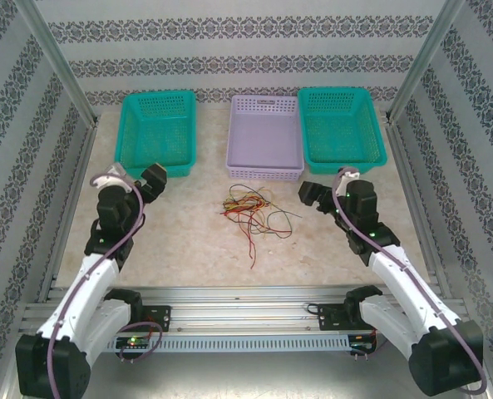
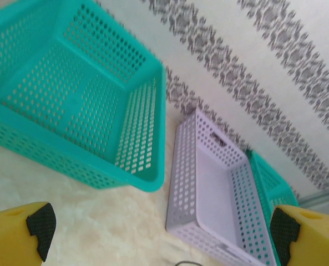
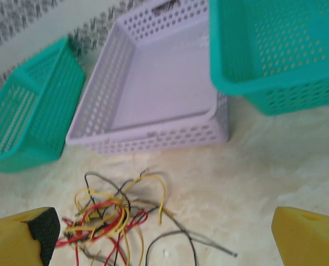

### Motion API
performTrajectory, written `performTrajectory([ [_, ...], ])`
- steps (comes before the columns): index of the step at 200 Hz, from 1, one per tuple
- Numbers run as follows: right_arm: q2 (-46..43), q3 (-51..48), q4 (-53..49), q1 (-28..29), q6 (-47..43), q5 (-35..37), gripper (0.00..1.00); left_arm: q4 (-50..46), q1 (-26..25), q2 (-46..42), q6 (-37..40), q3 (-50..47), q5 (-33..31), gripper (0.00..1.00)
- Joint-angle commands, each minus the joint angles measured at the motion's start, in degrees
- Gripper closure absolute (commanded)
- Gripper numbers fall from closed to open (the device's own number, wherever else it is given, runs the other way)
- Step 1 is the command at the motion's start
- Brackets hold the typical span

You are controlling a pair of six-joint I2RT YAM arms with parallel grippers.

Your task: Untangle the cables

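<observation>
A tangle of thin red, yellow and black cables lies on the table in front of the lilac basket. The same cables show low and left of centre in the right wrist view. My left gripper hovers open to the left of the tangle, near the left teal basket, its yellow fingers wide apart with nothing held between them. To the right of the tangle my right gripper is open too, its fingers spread above the table, the wires just inside its left fingertip.
Three baskets stand in a row at the back: teal left, lilac middle, teal right. All look bare inside. Patterned walls and metal posts close in the table. An aluminium rail runs along the near edge.
</observation>
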Motion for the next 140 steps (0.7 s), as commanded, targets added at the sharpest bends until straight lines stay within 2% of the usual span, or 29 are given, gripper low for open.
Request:
performTrajectory([
  [1, 2.6, 1.3, -4.8, 4.8, -1.4, 5.2, 0.03, -11.3, -0.2, 4.2, 2.5, 6.2, 4.5, 0.0],
  [21, 6.6, 2.3, -5.4, 10.5, -1.2, 6.2, 0.05, -18.1, -1.8, 6.2, 3.5, 8.9, -0.5, 0.0],
  [42, 10.7, 3.7, -5.2, 17.0, -1.0, 8.1, 0.06, -25.3, -3.8, 8.5, 4.7, 11.5, -1.1, 0.0],
  [63, 15.1, 5.1, -0.4, 20.6, -0.1, 5.0, 0.07, -28.8, -8.1, 10.1, 5.7, 11.5, -3.2, 0.0],
  [104, 23.9, 10.3, 0.2, 24.3, -1.6, 3.8, 0.11, -25.5, -18.5, 13.0, 5.2, 7.2, -1.5, 0.03],
  [140, 23.1, 8.1, 3.6, 24.1, -0.8, 4.9, 0.11, -18.2, -23.5, 19.3, 2.2, 4.7, 3.7, 0.06],
])
